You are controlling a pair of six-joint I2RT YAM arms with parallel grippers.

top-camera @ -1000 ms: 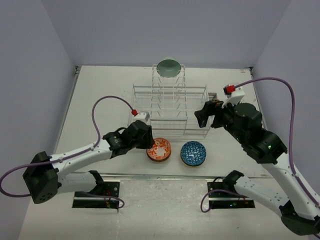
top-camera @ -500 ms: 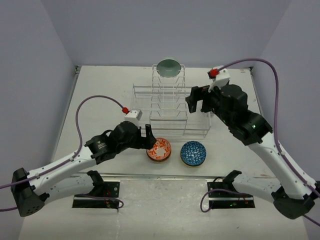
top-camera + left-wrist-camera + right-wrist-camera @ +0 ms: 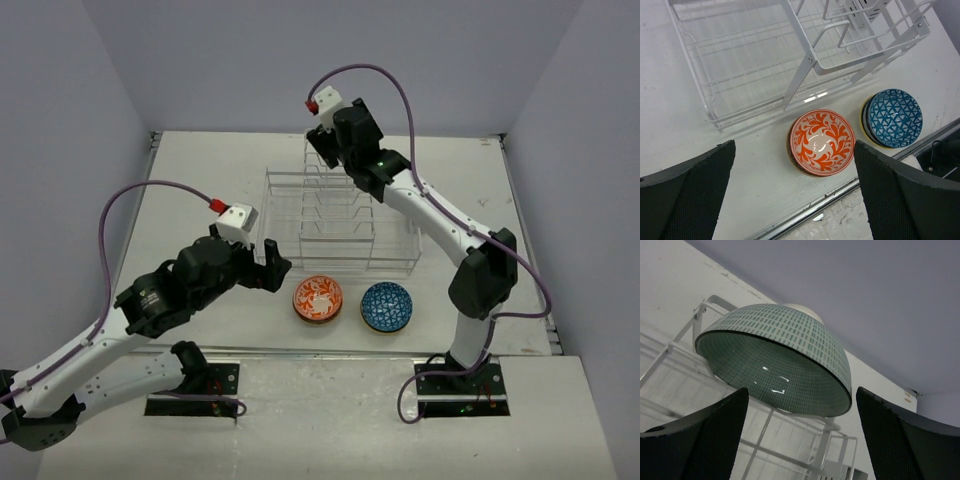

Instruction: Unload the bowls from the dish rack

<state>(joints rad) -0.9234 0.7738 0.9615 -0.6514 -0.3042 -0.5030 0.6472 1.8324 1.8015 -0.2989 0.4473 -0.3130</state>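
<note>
The white wire dish rack stands mid-table. A dark green bowl rests tilted on its tall far end; in the top view my right arm hides it. My right gripper is open, its fingers on either side of the bowl's lower rim and a little short of it. In front of the rack, an orange-red bowl and a blue mosaic bowl sit on the table, a yellow edge under the blue one. My left gripper hovers open and empty left of the orange bowl.
A small caddy hangs on the rack's right side. A metal strip marks the table's near edge just in front of the two bowls. Grey walls close in the left, right and far sides.
My left gripper has opened, let go of the orange bowl and drawn back to the left and up. My right arm has swung from the rack's right side to its far end.
</note>
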